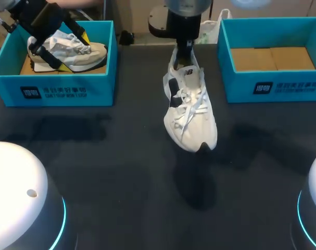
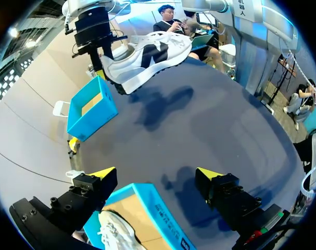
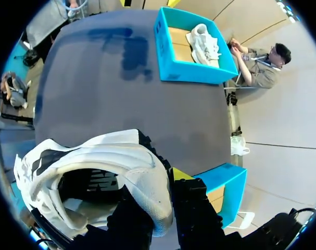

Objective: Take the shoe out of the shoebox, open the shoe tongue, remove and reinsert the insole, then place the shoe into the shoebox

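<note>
The right pincer [image 1: 185,48] is clamped on the heel collar of the white mesh sneaker with black side patches [image 1: 191,112], which hangs toe-down below it, clear of the dark tabletop [image 1: 111,172]; a turquoise cardboard shoebox [image 1: 241,88] with a bare brown floor stands off to the pincer's outer side, apart from the sneaker. The left pincer [image 2: 155,178] is spread wide, gripping nothing; a second turquoise shoebox [image 2: 152,208] sits below its yellow fingertips [image 2: 102,174]; a cream and white sneaker [image 2: 113,232] lies inside that box, under the pincer.
</note>
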`<move>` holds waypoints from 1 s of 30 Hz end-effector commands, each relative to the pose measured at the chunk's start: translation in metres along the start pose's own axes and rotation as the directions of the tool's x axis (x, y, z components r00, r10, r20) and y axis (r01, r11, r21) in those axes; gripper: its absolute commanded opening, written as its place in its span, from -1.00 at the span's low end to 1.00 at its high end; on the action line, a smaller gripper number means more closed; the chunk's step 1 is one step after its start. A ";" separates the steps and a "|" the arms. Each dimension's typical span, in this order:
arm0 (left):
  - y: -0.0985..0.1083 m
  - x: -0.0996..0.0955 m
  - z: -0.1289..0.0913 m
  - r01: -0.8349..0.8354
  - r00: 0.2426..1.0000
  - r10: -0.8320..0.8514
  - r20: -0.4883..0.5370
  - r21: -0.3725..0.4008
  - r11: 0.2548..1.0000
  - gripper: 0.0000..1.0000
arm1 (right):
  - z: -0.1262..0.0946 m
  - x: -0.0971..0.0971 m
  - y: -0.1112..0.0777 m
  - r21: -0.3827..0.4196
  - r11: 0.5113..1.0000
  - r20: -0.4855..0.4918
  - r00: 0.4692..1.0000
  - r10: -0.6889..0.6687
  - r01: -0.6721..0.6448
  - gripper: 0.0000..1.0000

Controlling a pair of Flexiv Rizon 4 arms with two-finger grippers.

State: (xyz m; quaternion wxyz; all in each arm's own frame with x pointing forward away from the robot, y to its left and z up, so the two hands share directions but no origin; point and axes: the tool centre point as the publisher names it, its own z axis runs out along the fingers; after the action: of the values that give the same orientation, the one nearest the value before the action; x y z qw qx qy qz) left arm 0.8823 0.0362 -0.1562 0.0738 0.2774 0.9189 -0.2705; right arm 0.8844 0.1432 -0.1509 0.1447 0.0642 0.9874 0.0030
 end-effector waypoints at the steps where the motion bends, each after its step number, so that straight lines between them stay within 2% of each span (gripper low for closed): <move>1: 0.000 -0.001 0.000 0.000 1.000 0.000 -0.004 -0.001 1.000 1.00 | 0.003 -0.015 -0.017 -0.021 1.000 -0.002 1.000 -0.023 0.023 -1.00; 7: 0.000 -0.001 0.000 0.000 1.000 0.000 -0.004 -0.001 1.000 1.00 | 0.004 -0.044 -0.046 0.000 0.997 0.010 0.997 -0.075 0.075 -1.00; 17: 0.000 -0.001 0.000 0.000 1.000 0.000 -0.004 -0.001 1.000 1.00 | 0.013 -0.094 -0.112 0.053 0.996 0.009 0.998 -0.066 0.065 -1.00; 24: 0.000 -0.001 0.000 0.000 1.000 0.000 -0.004 -0.001 1.000 1.00 | 0.022 -0.125 -0.156 0.127 0.987 0.013 0.995 -0.099 0.097 -1.00; 30: 0.000 -0.001 0.000 0.000 1.000 0.000 -0.004 -0.001 1.000 1.00 | 0.030 -0.152 -0.194 0.142 0.987 0.020 0.997 -0.078 0.074 -1.00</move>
State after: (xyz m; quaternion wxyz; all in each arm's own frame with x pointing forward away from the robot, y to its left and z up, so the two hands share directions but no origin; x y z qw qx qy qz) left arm 0.8823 0.0361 -0.1562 0.0738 0.2774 0.9189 -0.2705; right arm 1.0049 -0.0534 -0.1400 0.1568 0.0388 0.9833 -0.0835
